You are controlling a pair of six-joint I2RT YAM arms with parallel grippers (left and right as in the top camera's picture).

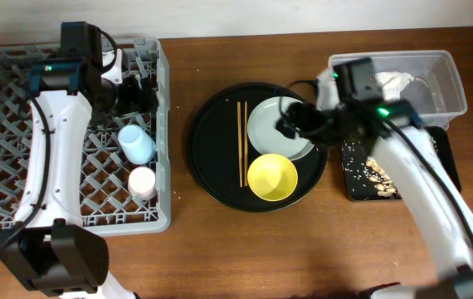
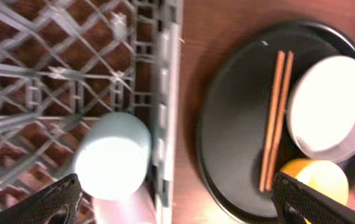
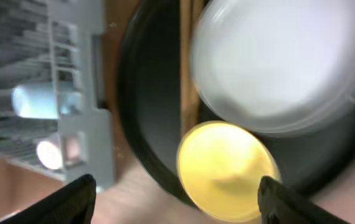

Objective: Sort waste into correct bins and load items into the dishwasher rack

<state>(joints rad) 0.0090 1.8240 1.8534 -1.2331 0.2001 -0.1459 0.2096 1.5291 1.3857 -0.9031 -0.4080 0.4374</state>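
The grey dishwasher rack (image 1: 4,124) at left holds the light blue cup (image 1: 136,143) and the pink cup (image 1: 143,182), which also show in the left wrist view as the blue cup (image 2: 112,155) and pink cup (image 2: 127,208). My left gripper (image 1: 133,90) (image 2: 177,205) is open and empty above the rack's right side. The chopsticks (image 1: 241,143), grey-green plate (image 1: 274,124) and yellow bowl (image 1: 272,177) lie on the round black tray. My right gripper (image 1: 293,123) (image 3: 177,199) is open and empty above the plate (image 3: 283,62) and bowl (image 3: 227,171).
The large round black tray (image 1: 212,158) sits mid-table. At the back right, the clear tub (image 1: 448,83) holds white napkins (image 1: 394,81). The shallow black tray (image 1: 354,189) in front of it holds brown scraps with whitish grains (image 1: 375,172).
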